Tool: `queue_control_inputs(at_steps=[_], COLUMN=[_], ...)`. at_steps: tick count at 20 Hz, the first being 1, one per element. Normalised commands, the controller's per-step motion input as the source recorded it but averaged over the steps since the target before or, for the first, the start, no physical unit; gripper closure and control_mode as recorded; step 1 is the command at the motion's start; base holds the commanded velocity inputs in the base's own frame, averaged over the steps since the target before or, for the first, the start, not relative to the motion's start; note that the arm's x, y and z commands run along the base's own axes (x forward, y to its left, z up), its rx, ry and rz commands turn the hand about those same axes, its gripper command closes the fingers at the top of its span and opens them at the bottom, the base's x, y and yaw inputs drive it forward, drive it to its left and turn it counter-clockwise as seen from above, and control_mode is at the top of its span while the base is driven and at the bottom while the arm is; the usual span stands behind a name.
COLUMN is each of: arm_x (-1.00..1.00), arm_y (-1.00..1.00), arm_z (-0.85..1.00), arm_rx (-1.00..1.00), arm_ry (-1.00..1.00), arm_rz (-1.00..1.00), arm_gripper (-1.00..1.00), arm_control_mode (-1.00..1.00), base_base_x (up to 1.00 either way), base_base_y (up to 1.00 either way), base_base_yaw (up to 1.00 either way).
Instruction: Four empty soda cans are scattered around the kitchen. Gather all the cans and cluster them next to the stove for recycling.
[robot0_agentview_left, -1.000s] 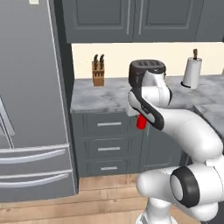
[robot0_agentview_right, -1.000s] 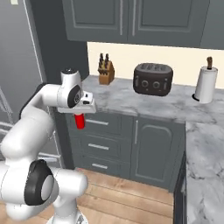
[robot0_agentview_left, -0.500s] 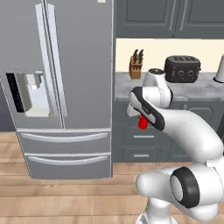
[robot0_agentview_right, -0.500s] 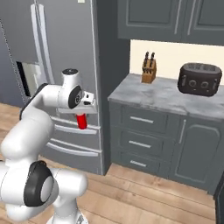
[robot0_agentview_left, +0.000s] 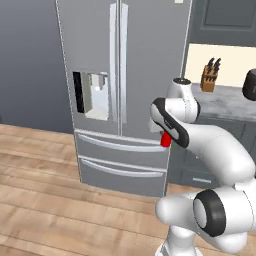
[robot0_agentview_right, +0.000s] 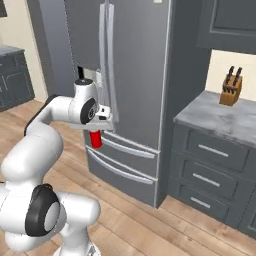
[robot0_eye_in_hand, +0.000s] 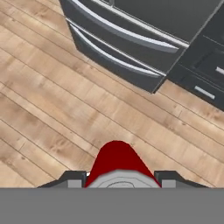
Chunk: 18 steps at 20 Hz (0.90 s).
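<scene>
My gripper (robot0_agentview_right: 95, 131) is shut on a red soda can (robot0_agentview_right: 95, 138), which hangs upright below the hand in front of the fridge. From the other side, the same red soda can (robot0_agentview_left: 164, 140) pokes out under the gripper (robot0_agentview_left: 161, 133). In the hand view the can (robot0_eye_in_hand: 117, 162) sits between the two dark fingertips (robot0_eye_in_hand: 72, 178), seen from above over the wooden floor. The stove is out of view.
A tall grey fridge (robot0_agentview_left: 120, 75) with a water dispenser and two bottom drawers stands straight ahead. To its right runs a grey counter (robot0_agentview_right: 225, 120) with drawers and a knife block (robot0_agentview_right: 230, 90). Open wooden floor (robot0_eye_in_hand: 52, 109) lies to the left and below.
The whole picture has slid right as the base turned left: counter and toaster have left the middle and the fridge now stands ahead. The gripper holds the red can as before.
</scene>
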Motion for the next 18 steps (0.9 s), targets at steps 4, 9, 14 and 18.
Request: queue_control_inputs(at_steps=[4, 9, 14, 18], arm_x=[0.00, 0.00, 0.00, 0.00], arm_y=[0.00, 0.00, 0.00, 0.00], arm_z=[0.00, 0.00, 0.00, 0.00], arm_rx=[0.00, 0.00, 0.00, 0.00], arm_ry=[0.00, 0.00, 0.00, 0.00], arm_rz=[0.00, 0.00, 0.00, 0.00], arm_gripper=[1.00, 1.00, 1.00, 1.00], arm_control_mode=[1.00, 1.00, 1.00, 1.00], base_base_x=[-0.09, -0.01, 0.20, 0.73], base_base_y=[0.41, 0.46, 0.43, 0.32], base_base_yaw=[0.45, 0.42, 0.33, 0.21])
